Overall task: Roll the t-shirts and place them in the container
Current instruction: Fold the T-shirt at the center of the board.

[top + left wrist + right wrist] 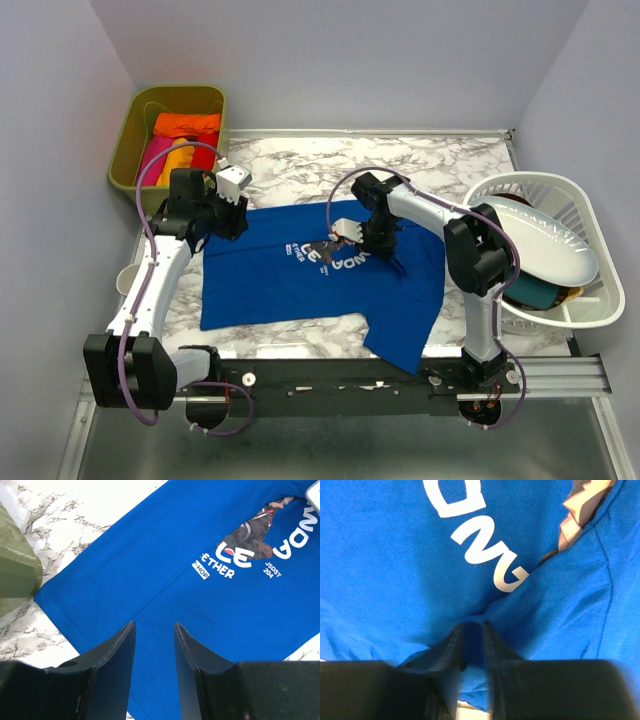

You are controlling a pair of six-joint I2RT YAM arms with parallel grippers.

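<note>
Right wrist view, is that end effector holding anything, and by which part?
The right end effector pinches a raised fold of the blue t-shirt, beside the white chest lettering near the shirt's middle.

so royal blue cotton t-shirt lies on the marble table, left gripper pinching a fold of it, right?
No: the right gripper pinches that fold of the royal blue cotton t-shirt, per the right wrist view. The rest holds.
</note>
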